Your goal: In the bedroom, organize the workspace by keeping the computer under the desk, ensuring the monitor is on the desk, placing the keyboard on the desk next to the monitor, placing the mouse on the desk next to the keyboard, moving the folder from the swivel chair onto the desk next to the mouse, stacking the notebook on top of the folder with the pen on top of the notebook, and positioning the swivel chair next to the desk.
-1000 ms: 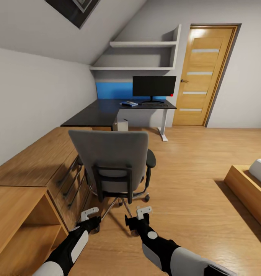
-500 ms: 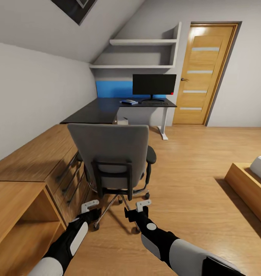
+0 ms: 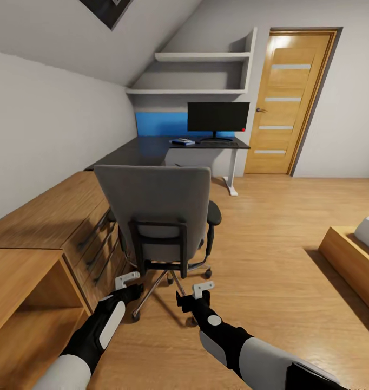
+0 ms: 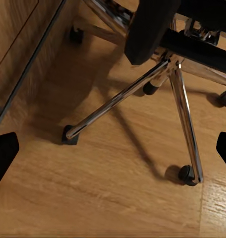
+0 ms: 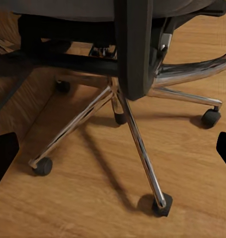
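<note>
The grey swivel chair (image 3: 153, 208) stands with its back to me, beside the wooden cabinet. Its chrome legs (image 4: 117, 99) and casters (image 5: 161, 204) spread just beyond my fingers. My left gripper (image 3: 126, 281) and right gripper (image 3: 202, 291) hover low behind the chair base, both open and holding nothing. Farther on is the black desk (image 3: 131, 153), carrying the monitor (image 3: 218, 117) and the keyboard (image 3: 219, 144). Left of them lies the blue folder (image 3: 183, 142) with something paler on top. The notebook, pen and mouse are too small to tell apart. The chair back hides the computer.
A light wooden drawer cabinet (image 3: 60, 216) and an open shelf unit (image 3: 22, 309) run along the left wall. At the right is a bed frame (image 3: 347, 260). A wooden door (image 3: 284, 103) stands beyond the desk. Open floor (image 3: 265, 233) lies right of the chair.
The camera has sunk lower. The chair keeps about the same distance ahead of my grippers, and its backrest now covers the computer under the desk. Both grippers stay open.
</note>
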Robot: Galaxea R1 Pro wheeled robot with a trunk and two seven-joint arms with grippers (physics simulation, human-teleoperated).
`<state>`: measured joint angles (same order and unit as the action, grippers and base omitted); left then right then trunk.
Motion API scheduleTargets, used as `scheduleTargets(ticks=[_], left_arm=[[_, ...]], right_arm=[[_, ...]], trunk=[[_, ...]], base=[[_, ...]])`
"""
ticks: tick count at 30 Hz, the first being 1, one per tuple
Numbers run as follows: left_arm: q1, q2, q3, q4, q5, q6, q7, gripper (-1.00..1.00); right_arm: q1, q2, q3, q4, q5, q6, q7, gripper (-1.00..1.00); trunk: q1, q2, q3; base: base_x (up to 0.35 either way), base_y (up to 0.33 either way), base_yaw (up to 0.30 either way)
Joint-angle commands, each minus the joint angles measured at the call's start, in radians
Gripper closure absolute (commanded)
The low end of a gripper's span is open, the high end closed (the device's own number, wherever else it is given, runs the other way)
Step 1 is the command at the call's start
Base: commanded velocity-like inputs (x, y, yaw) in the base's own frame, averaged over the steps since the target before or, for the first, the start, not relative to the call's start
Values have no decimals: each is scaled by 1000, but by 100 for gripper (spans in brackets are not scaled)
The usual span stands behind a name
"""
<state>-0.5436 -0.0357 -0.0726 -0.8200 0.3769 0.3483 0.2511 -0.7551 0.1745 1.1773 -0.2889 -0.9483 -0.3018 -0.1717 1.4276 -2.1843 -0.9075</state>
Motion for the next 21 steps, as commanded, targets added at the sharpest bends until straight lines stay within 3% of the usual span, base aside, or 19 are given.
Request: scheduleTargets(ticks=[1,8,21], left_arm=[[-1,1,-3,-1,10,4,9,-100],[-1,25,-3,-2,10,5,8,-100],[-1,34,-3,1,10,5,10,-100]], right_arm=[[-1,0,10,0,-6,-12,-6,-100],[-1,0,13,-1,-5,-87,-9,-100],[-1,0,12,0,-4,-105,-9,-100]], trunk=[[4,-8,-4],[31,-57,-26],[80,-148,-67]], base=[[0,0,0],[0,0,0],[0,0,0]])
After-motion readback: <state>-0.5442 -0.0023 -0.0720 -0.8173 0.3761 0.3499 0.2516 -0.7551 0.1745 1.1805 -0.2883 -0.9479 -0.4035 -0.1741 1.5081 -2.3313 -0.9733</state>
